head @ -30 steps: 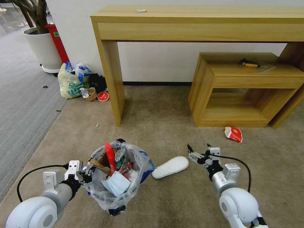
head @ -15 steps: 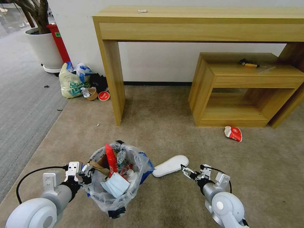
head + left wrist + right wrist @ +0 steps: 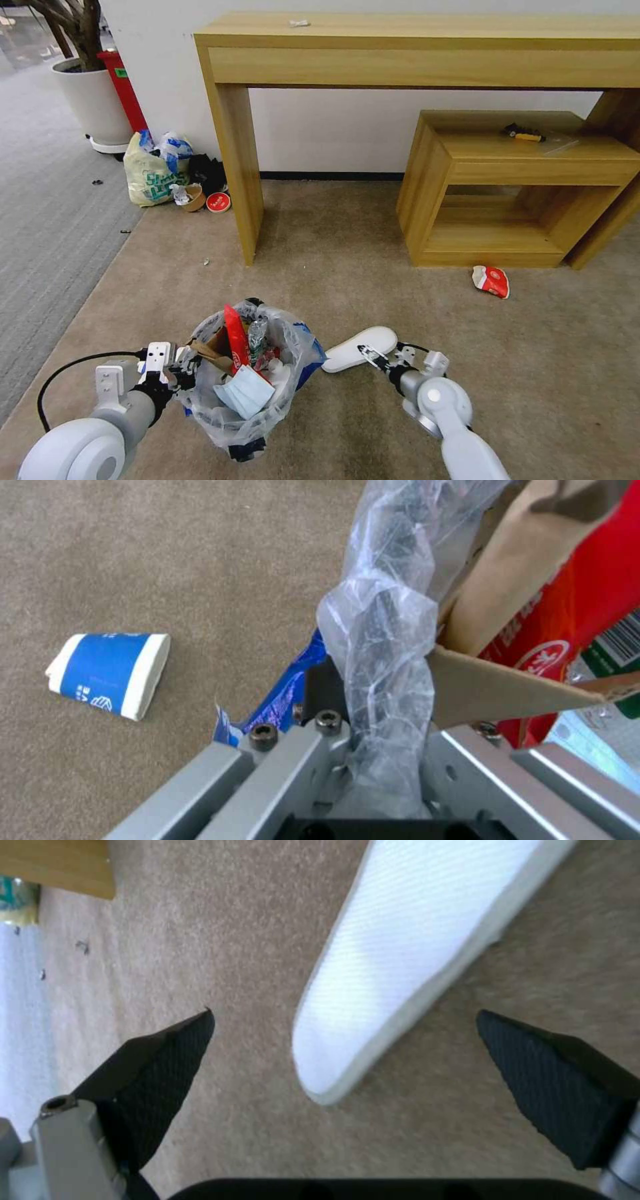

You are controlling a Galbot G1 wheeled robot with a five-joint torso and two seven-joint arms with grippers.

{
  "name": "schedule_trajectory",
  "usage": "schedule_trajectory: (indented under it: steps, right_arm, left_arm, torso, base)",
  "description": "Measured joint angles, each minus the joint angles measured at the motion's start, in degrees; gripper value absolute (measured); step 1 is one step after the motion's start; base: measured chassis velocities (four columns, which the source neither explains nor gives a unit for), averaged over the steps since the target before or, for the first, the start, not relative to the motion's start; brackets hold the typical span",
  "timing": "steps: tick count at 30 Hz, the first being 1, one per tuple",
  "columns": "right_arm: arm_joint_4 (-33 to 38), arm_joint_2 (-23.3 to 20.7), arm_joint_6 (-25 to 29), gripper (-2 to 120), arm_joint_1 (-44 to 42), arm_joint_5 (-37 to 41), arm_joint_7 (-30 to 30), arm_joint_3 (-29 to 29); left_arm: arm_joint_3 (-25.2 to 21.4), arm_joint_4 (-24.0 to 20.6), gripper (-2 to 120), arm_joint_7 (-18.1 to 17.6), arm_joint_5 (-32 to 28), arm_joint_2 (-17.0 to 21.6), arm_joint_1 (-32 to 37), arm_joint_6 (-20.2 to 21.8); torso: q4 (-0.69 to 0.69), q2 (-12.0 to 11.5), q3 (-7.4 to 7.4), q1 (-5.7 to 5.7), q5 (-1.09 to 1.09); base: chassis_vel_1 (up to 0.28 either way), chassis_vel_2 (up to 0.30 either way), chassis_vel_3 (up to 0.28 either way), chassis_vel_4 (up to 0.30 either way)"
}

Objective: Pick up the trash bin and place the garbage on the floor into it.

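Observation:
The trash bin [image 3: 288,333], a black bin lined with a clear bag, is packed with cardboard, red wrappers and a mask. My left gripper [image 3: 181,369] is shut on its near-left rim. In the left wrist view the jaws pinch the crinkly bag edge [image 3: 380,630], with a blue-white cup [image 3: 107,675] lying on the beige carpet beyond. A white foam insole [image 3: 360,348] lies just right of the bin. My right gripper [image 3: 371,353] is open and low over it. In the right wrist view the black fingers [image 3: 167,1055] straddle the insole's [image 3: 413,965] end without touching. A red wrapper [image 3: 491,281] lies farther right.
A tall wooden console table [image 3: 413,47] and a low wooden shelf unit [image 3: 507,193] stand against the wall ahead. A yellowish-green tied bag [image 3: 150,177] with cups sits by the table leg, near a potted plant [image 3: 90,100]. Grey striped carpet [image 3: 47,220] lies to the left.
My right arm has swung left and down, bringing its open gripper from right of the insole to over the insole's end. The left gripper keeps its hold on the bin.

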Motion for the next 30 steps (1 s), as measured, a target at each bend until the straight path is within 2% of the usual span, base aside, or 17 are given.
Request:
schedule_trajectory:
  steps: [17,30]
  right_arm:
    - [-10.68,0.41,3.98,100,4.88,1.8,-1.72,-2.2]
    - [-17.67,0.3,8.62,100,8.41,1.18,-4.5,-6.46]
  left_arm:
    - [0.16,-0.91,0,-1.39,-0.69,0.25,0.31,0.0]
    - [0.11,-1.34,0,-1.56,-1.34,0.62,0.54,0.0]
  torso:
    - [-0.02,0.0,0.0,0.0,0.0]
    - [-0.03,0.02,-0.02,0.0,-0.03]
  base:
    - [0.0,0.0,0.0,0.0]
    - [0.0,0.0,0.0,0.0]
